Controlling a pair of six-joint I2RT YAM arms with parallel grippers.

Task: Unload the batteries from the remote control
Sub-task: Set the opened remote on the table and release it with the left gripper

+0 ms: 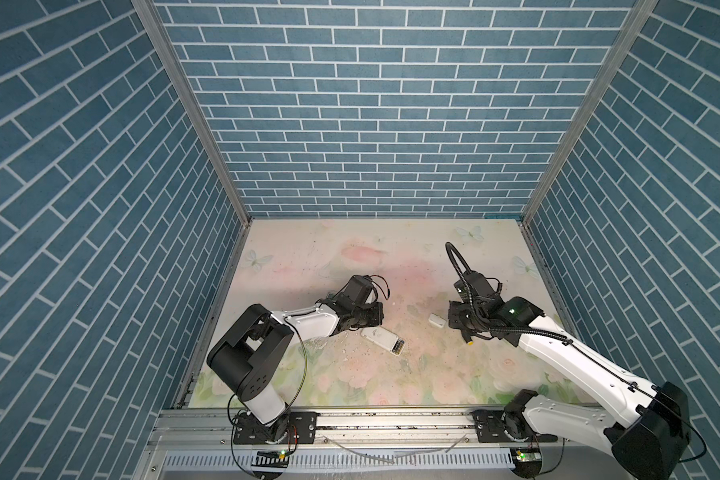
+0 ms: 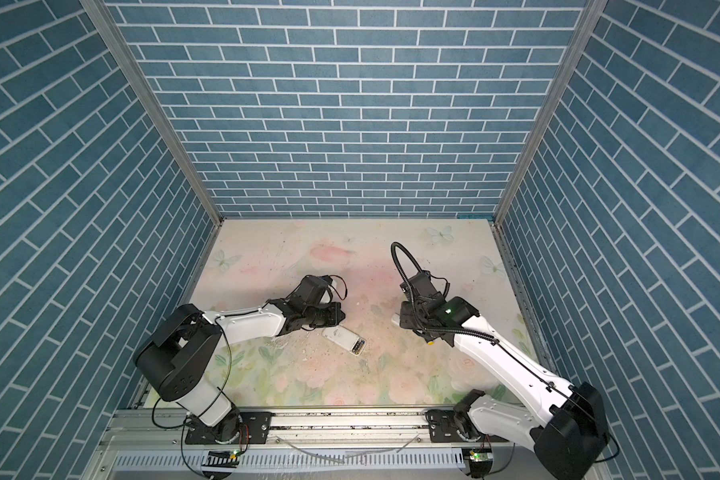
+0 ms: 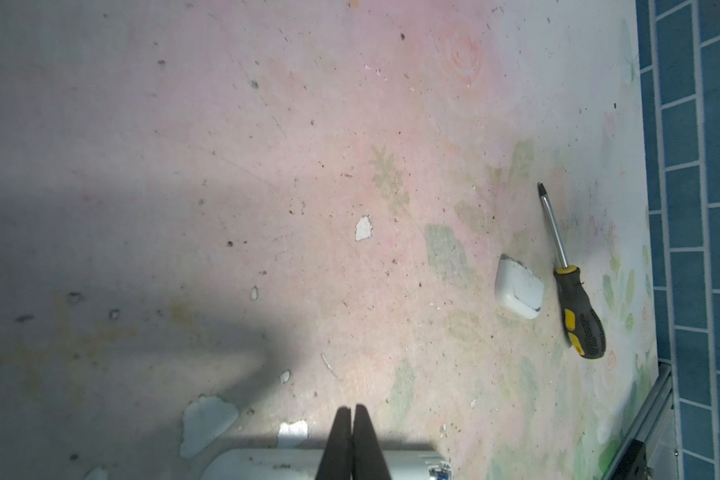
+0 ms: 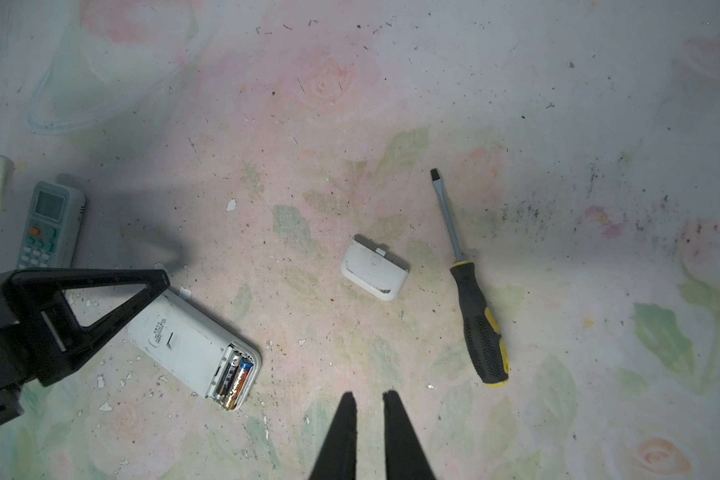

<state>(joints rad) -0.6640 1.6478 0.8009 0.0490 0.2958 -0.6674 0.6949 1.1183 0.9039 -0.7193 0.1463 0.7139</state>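
Well, batteries point(image 4: 233, 376) seated (cover point(image 4: 375, 272) off).

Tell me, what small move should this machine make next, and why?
Probably open the right tool, ready to reach for the batteries. The cover already lies off on the table, and the batteries sit exposed in the open end of the white remote. The left tool, shut, seems to steady the remote's other end, and the right tool is barely open and empty.
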